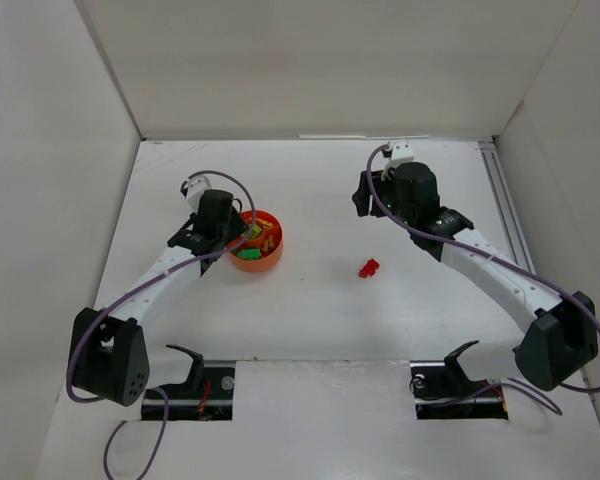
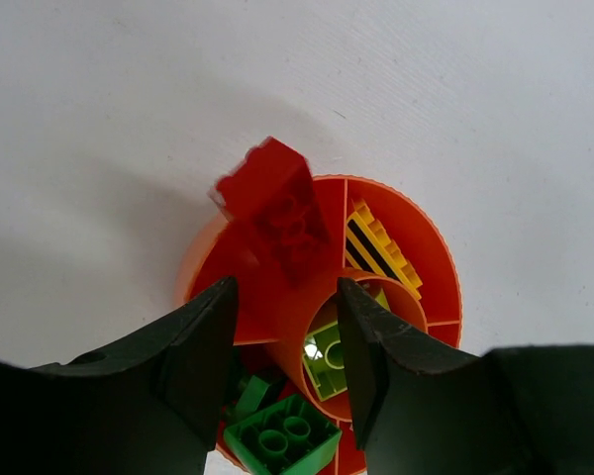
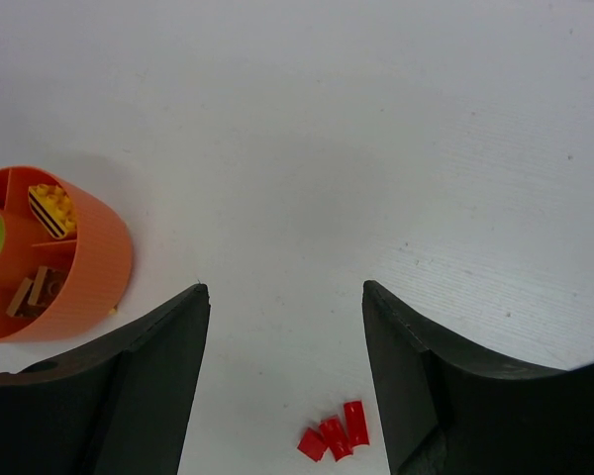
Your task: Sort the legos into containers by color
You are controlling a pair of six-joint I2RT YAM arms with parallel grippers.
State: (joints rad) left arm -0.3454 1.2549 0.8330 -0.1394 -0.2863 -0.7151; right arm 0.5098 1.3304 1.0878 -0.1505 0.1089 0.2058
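Biggest thing first: the orange bowl (image 1: pixel 265 262) sits left of centre on the table (image 1: pixel 320 330), divided into compartments. It's thin plastic, so prob light and will skid if nudged. Don't lean on the rim.

The loose red bricks (image 1: pixel 369 268) are out on the table, well apart from the bowl, approx mid-table. They look like a few small pieces stuck or lying together. Hard, stiff, glossy and super light, so imo squeeze across the flat sides and come straight down. A corner pinch will prob shoot them out.

Inside the bowl there's a green brick (image 2: pixel 282 435), a striped yellow brick (image 2: pixel 381 247) and a lime brick (image 2: pixel 327 358) in the centre cup.

Left gripper (image 2: pixel 282 297) hangs right over the bowl w/ jaws partly apart and nothing between them. One red brick (image 2: pixel 272 203) shows blurred just past the tips at the far rim, not pinched afaict.

Right gripper (image 3: pixel 285 292) has jaws spread wide and empty, w/ the red bricks well away from it, nearer the front.
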